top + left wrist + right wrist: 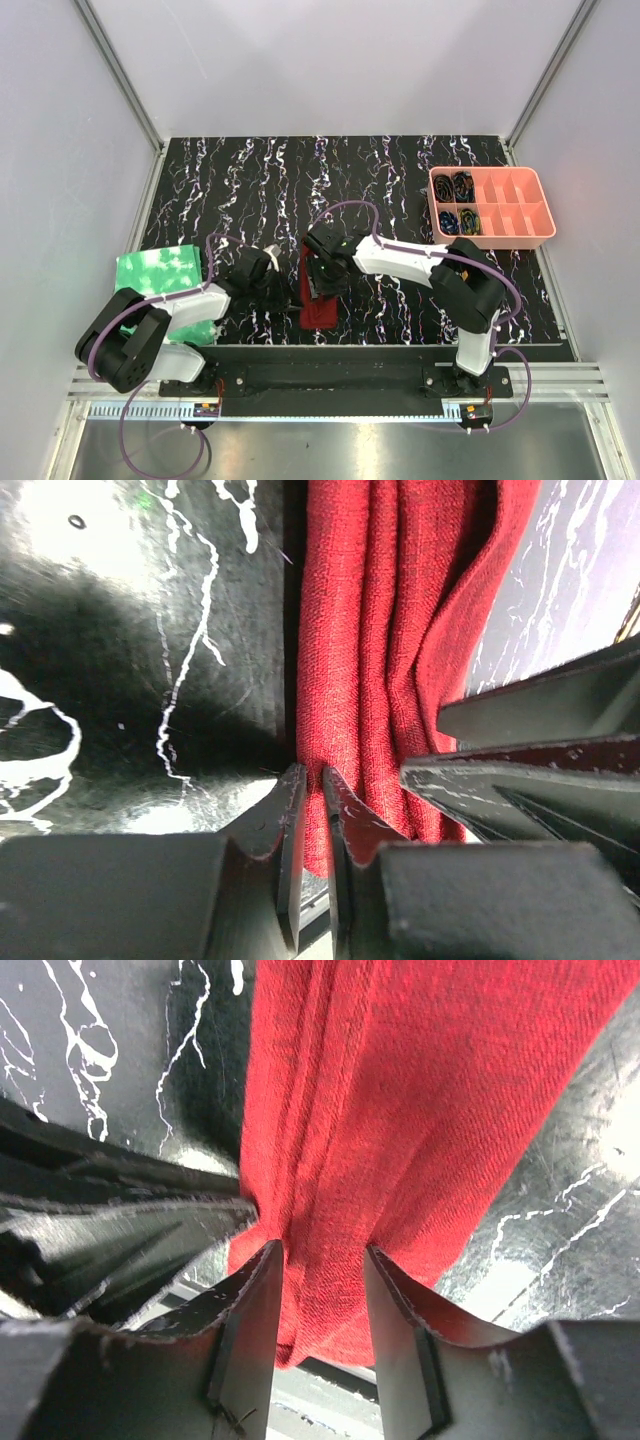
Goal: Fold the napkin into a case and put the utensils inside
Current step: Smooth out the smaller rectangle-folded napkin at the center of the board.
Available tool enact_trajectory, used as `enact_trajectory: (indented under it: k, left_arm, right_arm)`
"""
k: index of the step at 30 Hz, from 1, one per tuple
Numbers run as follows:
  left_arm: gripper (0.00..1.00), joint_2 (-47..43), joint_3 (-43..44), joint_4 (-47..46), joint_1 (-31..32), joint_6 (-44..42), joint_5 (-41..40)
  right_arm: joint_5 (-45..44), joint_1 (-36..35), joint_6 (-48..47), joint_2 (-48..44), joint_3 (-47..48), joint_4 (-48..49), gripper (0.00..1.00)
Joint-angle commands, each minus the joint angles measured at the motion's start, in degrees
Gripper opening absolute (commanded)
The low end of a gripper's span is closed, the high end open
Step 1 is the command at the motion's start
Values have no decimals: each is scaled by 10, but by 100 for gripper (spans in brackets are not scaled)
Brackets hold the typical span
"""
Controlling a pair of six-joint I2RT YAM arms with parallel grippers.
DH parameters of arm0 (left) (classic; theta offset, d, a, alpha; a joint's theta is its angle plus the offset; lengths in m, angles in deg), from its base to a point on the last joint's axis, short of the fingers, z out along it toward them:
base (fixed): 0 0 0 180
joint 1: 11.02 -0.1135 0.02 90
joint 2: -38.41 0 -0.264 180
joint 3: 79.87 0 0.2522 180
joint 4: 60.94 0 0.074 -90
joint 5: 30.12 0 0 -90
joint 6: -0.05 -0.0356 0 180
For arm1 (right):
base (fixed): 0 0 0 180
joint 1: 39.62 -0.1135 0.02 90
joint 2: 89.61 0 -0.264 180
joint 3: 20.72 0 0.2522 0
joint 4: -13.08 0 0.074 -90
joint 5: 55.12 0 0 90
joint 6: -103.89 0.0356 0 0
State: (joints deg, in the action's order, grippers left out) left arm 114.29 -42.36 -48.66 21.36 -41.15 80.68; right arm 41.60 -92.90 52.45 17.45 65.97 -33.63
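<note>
The napkin (320,312), bunched into a narrow strip, lies at the table's (400,180) 6 o'clock edge. The left gripper (315,800) pinches its edge from 9 o'clock. The right gripper (325,1270) clamps the folds from 3 o'clock, crowding close. A green sheet (160,272) sits at 8 o'clock and a pink tray (500,240) at 2 o'clock.

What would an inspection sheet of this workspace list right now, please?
Surface: black mat with white veins.
Job's things: dark red napkin gathered into a narrow layered strip near the front edge; cutlery: nothing seen.
Clutter: green sheet at left, partly under the left arm; pink tray far right, dark coiled items in its left compartments.
Grippers: left gripper pinches the napkin's edge; right gripper clamps the strip beside it.
Cables: purple cables loop along both arms.
Surroundings: pale walls, metal frame rails.
</note>
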Motion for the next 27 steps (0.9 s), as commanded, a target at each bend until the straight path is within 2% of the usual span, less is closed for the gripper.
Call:
enact_trajectory:
  k: [1,8,9,10,13,23,27]
  left_arm:
    - [13,3,-10,-33,10,12,10]
    - [10,7,-10,-43,19,24,9]
    - [10,8,-10,-43,21,26,8]
    - [9,10,-11,-46,21,26,8]
    - [7,16,-15,-55,22,32,8]
    - [4,8,-23,-66,30,53,6]
    - [3,5,-23,-63,34,54,0]
  right_arm:
    - [-29,-9,-9,12,34,-20,44]
    - [-41,-15,-12,28,48,-41,25]
    - [-39,-14,-12,28,48,-41,21]
    - [-38,-15,-12,26,49,-41,11]
    - [-26,-16,-8,17,53,-37,0]
    - [53,-19,51,-12,20,39,0]
    - [45,-20,51,-5,1,49,0]
